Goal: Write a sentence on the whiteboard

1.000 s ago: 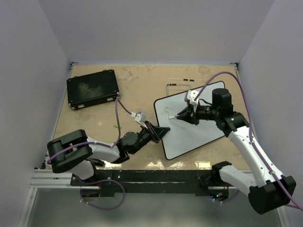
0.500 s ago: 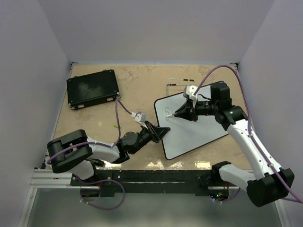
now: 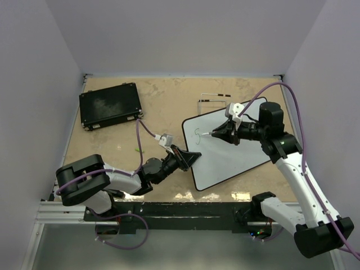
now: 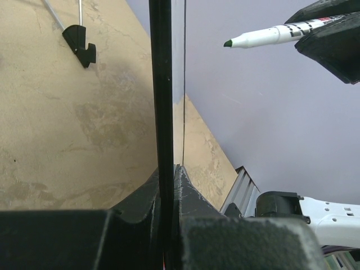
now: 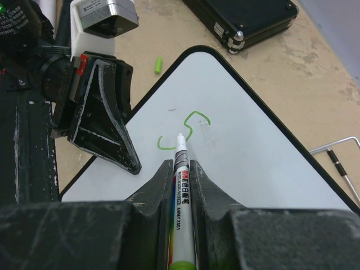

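Right gripper [image 5: 180, 166] clamps marker [image 5: 181, 188] — over whiteboard [image 5: 256, 154].

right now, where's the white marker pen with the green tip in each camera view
top external: white green-tipped marker pen right of centre, over the glossy white whiteboard.
left wrist: marker upper right, tip pointing left.
right wrist: marker bottom centre, pointing up.
shared landmark: the whiteboard, seen edge-on in left wrist.

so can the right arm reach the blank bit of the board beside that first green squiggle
Probably yes. The right gripper holds the marker with its tip just off the board, by the green squiggle. The left gripper clamps the board's edge off to one side, clear of that path.
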Robot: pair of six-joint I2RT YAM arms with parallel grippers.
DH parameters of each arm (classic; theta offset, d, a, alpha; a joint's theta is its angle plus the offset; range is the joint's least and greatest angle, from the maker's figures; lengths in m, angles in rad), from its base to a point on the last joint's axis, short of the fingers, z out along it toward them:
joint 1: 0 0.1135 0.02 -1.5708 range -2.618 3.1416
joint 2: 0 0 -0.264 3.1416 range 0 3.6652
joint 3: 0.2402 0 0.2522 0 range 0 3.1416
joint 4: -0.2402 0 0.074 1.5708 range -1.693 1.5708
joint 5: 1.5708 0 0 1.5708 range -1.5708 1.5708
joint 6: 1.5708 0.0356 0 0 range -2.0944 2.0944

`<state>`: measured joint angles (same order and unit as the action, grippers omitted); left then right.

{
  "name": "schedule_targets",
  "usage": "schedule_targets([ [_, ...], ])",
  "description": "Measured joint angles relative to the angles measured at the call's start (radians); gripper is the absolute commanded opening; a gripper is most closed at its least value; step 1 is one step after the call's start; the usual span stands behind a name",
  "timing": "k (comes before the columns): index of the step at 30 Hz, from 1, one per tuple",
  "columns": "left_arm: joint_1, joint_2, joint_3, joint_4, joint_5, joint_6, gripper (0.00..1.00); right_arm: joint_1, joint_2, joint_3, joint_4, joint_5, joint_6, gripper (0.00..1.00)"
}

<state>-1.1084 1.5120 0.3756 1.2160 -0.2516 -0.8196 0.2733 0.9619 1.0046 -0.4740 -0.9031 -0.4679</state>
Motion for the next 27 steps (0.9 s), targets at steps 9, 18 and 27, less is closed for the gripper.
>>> schedule_targets([
  [9,0.0,0.0,-0.004,0.003,0.001,0.0,0.0,-0.01,-0.001,-0.018,0.023,0.005,0.005,0.0],
  [18,0.0,0.0,-0.005,0.005,0.002,0.0,0.0,-0.019,-0.004,-0.033,0.038,0.005,0.01,0.0],
  [27,0.0,0.0,-0.008,0.009,0.003,0.0,0.0,-0.021,-0.006,-0.044,0.054,0.026,0.016,0.0],
])
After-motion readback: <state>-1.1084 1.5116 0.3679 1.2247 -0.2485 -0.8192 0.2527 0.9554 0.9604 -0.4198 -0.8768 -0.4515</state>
